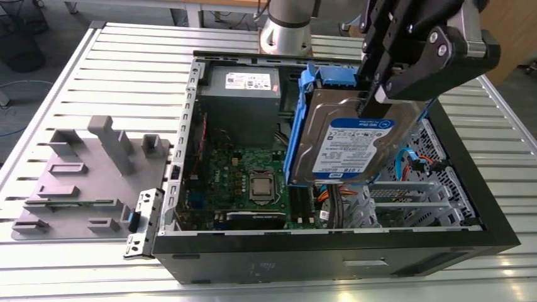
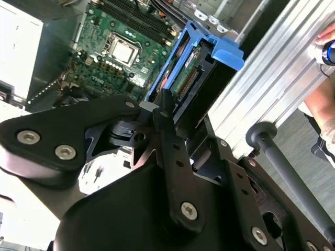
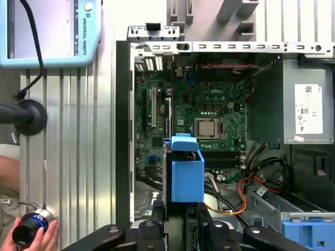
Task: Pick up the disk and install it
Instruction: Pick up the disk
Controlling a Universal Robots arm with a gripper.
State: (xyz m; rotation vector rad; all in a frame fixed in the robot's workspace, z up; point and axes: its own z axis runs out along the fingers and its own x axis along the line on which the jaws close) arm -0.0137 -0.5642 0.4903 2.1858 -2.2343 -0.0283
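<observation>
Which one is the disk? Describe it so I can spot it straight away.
Find the open black computer case on the slatted table. Above its middle, the end effector holds the disk nearly upright. It is the flat silver slab with a blue-and-white label and blue plastic rails, unlike the grey power supply lying inside the case.

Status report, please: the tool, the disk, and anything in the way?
Tool shut on the disk. Disk on edge, in the air over the open computer case. Loose cables in the case below it.
</observation>
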